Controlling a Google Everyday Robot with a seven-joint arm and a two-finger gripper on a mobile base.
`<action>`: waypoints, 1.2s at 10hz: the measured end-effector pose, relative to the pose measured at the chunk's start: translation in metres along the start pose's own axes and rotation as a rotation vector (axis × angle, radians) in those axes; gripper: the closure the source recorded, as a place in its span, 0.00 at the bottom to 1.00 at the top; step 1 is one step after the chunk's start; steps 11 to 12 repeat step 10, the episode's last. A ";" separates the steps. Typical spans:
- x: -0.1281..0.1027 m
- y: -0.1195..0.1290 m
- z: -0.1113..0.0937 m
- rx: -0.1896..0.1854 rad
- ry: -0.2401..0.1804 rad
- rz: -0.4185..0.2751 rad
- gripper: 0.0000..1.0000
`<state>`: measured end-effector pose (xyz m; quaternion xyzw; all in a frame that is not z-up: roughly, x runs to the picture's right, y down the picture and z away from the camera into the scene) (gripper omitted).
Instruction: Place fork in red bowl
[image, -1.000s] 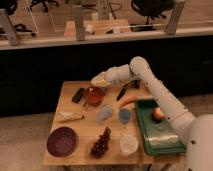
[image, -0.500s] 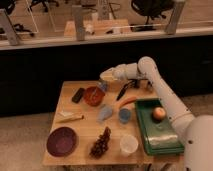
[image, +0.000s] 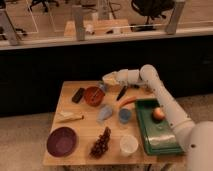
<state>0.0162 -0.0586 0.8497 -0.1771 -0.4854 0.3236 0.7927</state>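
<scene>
- The white arm (image: 165, 100) reaches from the lower right across the table (image: 80, 145) toward its far edge.
- The end effector (image: 107, 80) hovers above the far side of the table, just beside and slightly above the right rim of the red bowl (image: 93, 95); whether its fingers are spread or pressed together cannot be told.
- The fork (image: 99, 89) shows as a thin silvery line lying inside the red bowl, apart from the end effector.
- A dark flat object (image: 78, 95) lies just left of the red bowl.
- A black-handled knife (image: 121, 92) lies right of the bowl, with a carrot (image: 128, 101) just in front of it.
- A green tray (image: 160, 135) sits on the table's right side and holds 1 orange fruit (image: 158, 113).
- Near the table's middle stand a crumpled pale blue item (image: 104, 113) and a blue cup (image: 124, 116).
- A white cup (image: 128, 145) and a bunch of dark grapes (image: 100, 142) sit near the front edge.
- A purple dish (image: 62, 141) rests at the front left, with a pale flat utensil (image: 69, 117) behind it.
</scene>
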 end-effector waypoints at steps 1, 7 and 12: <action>0.008 0.002 0.010 0.007 0.001 0.001 0.39; 0.055 0.010 0.055 0.021 0.022 0.032 0.20; 0.039 0.015 0.050 0.004 0.008 0.022 0.20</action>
